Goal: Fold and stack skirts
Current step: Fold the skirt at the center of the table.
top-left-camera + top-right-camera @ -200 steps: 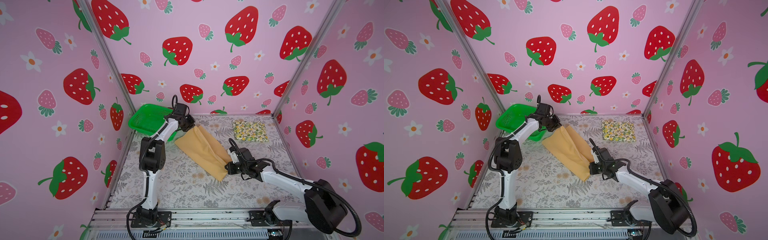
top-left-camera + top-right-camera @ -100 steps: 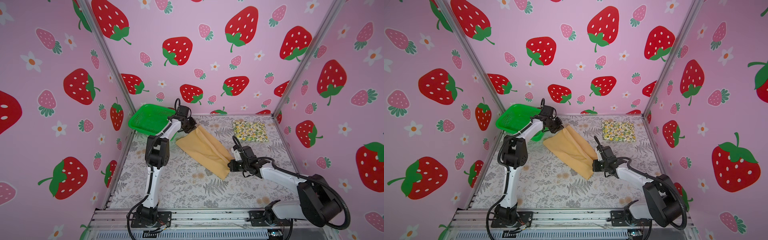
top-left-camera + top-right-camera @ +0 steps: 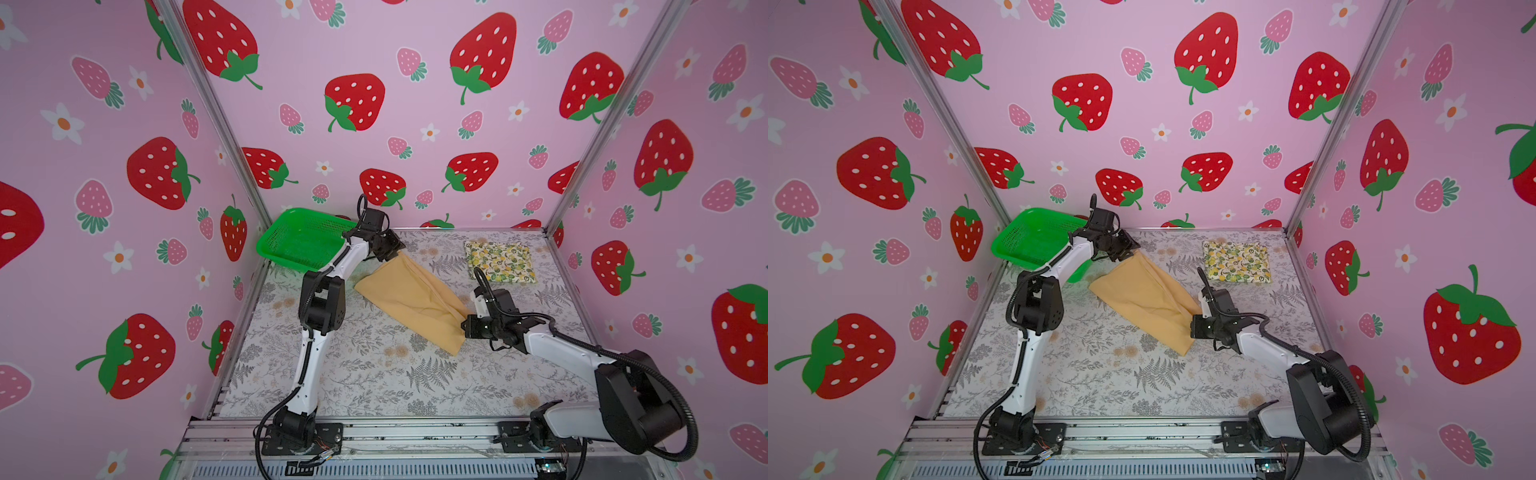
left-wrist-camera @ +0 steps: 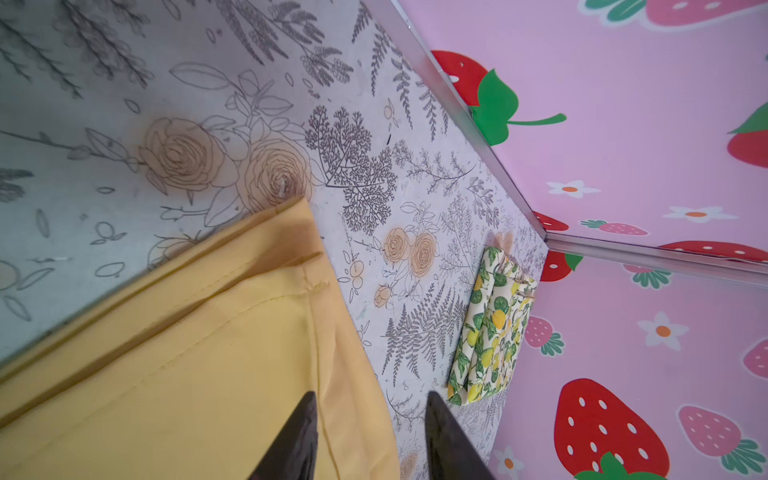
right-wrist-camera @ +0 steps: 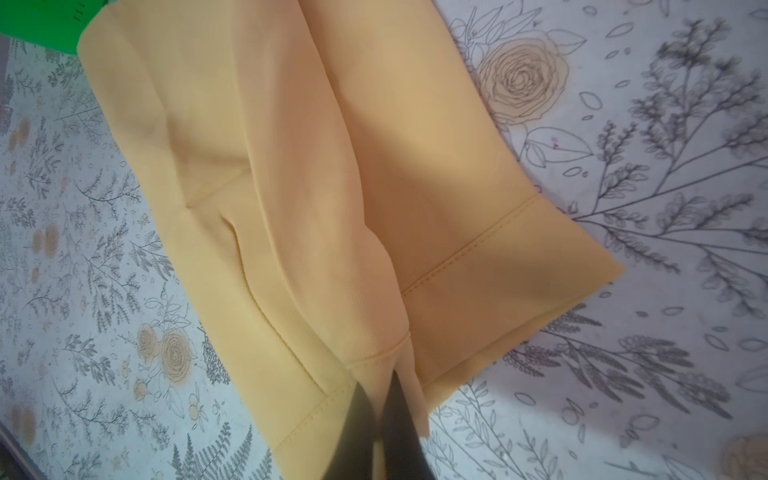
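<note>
The mustard skirt (image 3: 409, 305) lies centrally, far corner hidden beneath the left gripper (image 3: 392, 249), whose arm cuts off the green basket (image 3: 299, 245); the lemon skirt (image 3: 500, 262) sits back-right. Left jaws stand apart, seemingly off the cloth; the right gripper (image 5: 378, 384) pinches the near hem

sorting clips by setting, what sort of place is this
Probably a staged robot test booth, not a home: pink strawberry-print walls box in a small flower-print table, and two robot arms are bolted to a metal rail at its front.
</note>
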Controlling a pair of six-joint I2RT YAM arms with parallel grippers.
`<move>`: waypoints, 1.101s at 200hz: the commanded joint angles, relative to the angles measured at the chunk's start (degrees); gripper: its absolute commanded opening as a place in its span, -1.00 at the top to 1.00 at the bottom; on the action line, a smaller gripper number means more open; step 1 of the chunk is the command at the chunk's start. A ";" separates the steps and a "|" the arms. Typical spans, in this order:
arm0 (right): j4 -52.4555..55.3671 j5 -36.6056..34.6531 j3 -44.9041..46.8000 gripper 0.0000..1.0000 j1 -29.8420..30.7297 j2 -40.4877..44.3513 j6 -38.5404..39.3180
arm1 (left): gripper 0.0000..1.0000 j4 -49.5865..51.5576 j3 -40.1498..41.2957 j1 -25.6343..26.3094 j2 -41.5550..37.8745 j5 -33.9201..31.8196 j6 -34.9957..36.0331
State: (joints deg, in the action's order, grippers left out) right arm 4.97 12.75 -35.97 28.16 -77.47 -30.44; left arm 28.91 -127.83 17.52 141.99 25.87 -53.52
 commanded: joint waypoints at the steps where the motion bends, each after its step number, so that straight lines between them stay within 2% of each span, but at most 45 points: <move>1: -1.74 0.25 -1.20 0.88 -1.71 0.04 -1.26 | 0.06 0.25 -2.62 0.22 -0.25 2.17 -0.37; 39: -2.23 1.24 -2.46 0.87 -3.79 -0.22 -1.55 | -0.09 -1.61 4.47 0.16 -6.09 0.83 1.16; 106: -2.58 0.78 -4.53 0.83 -9.40 -2.50 -0.28 | -0.14 -5.93 17.53 0.06 -15.28 1.16 2.18; 127: -3.25 -0.48 -5.29 0.64 -10.36 -3.54 0.19 | -0.14 -6.70 20.85 0.05 -16.84 1.61 2.75; 164: -4.07 -1.48 -7.09 0.48 -12.02 -6.18 1.17 | -0.14 -8.64 27.07 0.06 -18.80 2.12 3.20; 220: -5.42 -5.83 -9.95 0.00 -13.78 -9.55 4.03 | -0.15 -11.87 36.26 0.44 -22.63 2.35 3.57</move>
State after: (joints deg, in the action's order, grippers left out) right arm 0.73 9.30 -43.35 15.35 -85.19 -28.47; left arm 19.68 -94.21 17.65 122.89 27.31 -50.59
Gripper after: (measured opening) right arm 0.468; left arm 0.572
